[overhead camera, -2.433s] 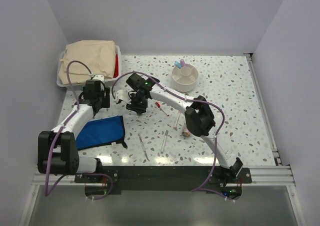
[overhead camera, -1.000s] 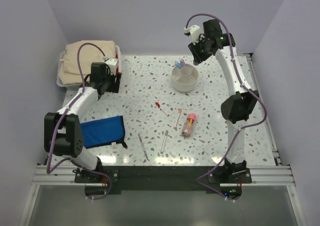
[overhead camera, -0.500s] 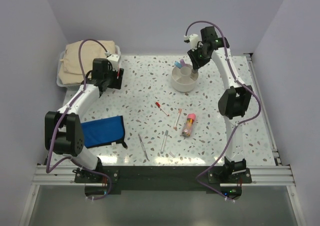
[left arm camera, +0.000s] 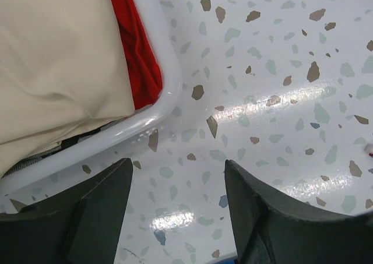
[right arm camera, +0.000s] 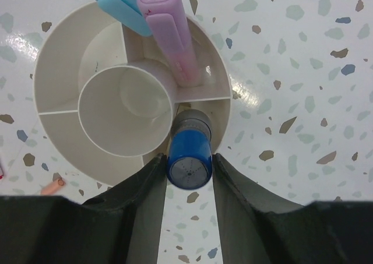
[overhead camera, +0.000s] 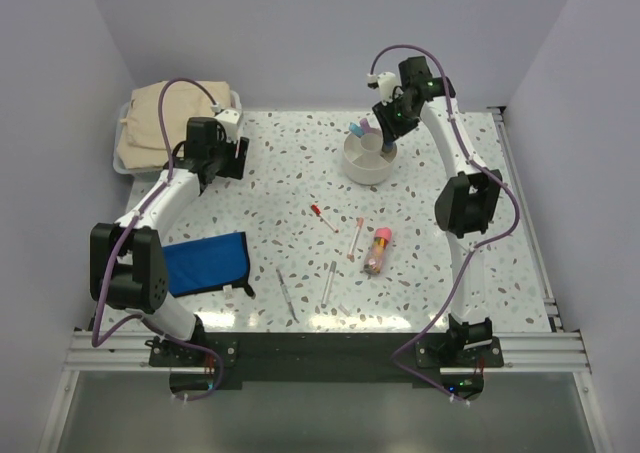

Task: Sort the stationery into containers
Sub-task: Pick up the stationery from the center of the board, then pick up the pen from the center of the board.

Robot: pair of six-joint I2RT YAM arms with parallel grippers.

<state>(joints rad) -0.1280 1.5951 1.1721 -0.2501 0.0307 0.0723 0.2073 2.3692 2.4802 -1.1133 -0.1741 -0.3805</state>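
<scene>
Above the speckled table (overhead camera: 450, 273) between pale walls (overhead camera: 300, 43), left pincer (left arm camera: 178, 168) spread, right pincer (right arm camera: 187, 159) pinching a blue-capped stick (right arm camera: 189, 144).

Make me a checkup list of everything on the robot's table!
Surface: speckled table, shiny glare, no spills seen.
Job's things: cup holds pink marker and blue markers; pens and tube loose mid-table; bin at far left.
Clutter: pouch near left arm; cloth in bin.
Grippers: right gripper pinches blue stick in a cup slot; left gripper open, empty, beside bin.
Cables: purple cables loop off both arms.
Surroundings: plain walls.
</scene>
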